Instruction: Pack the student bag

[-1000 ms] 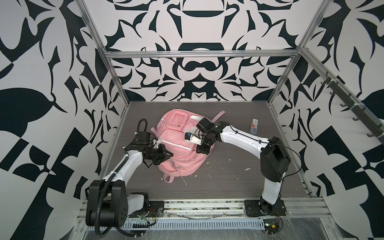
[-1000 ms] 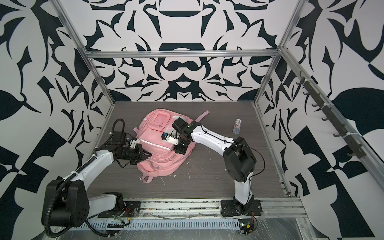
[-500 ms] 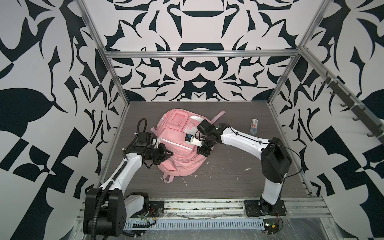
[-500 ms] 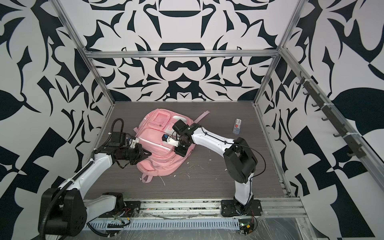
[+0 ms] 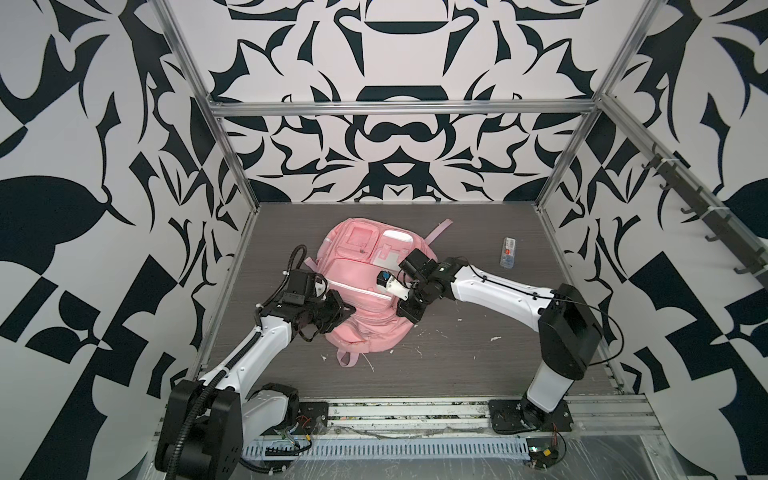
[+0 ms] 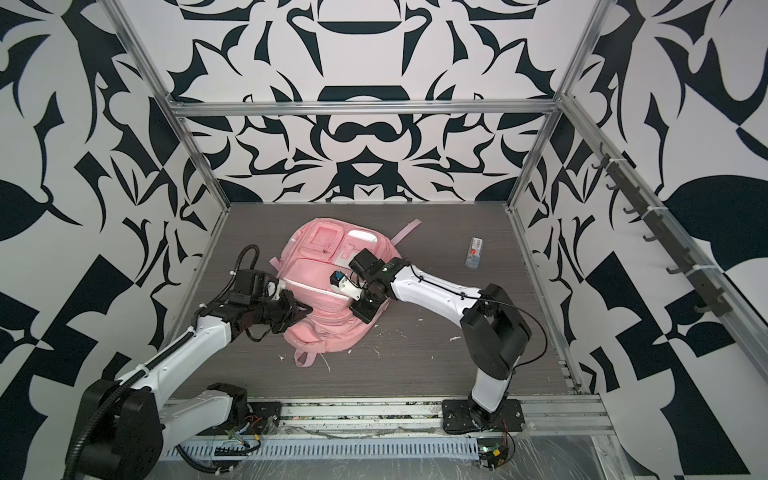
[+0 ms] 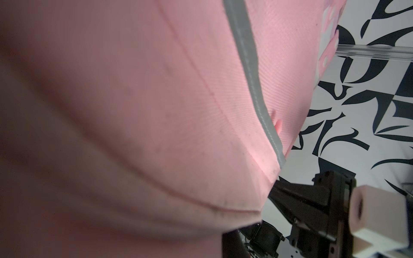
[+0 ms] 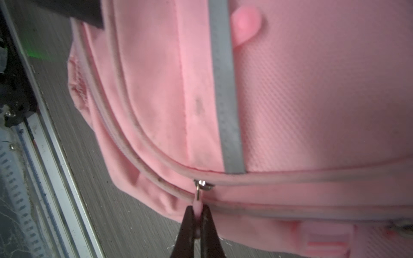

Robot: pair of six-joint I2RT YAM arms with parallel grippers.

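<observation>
The student bag [image 5: 365, 299] lies flat, front up, on the middle of the table [image 5: 478, 365], its top loop towards me. My right gripper [image 8: 197, 210] is pinched tight on the pink zip pull [image 8: 198, 202] of the main zip, at the bag's right edge in both top views. My left gripper [image 5: 347, 311] is closed too and pressed against the bag's left edge; pink fabric fills its wrist view, so I cannot tell whether it has cloth between its tips. A small clear packet [image 5: 508, 252] lies well apart, near the right wall.
</observation>
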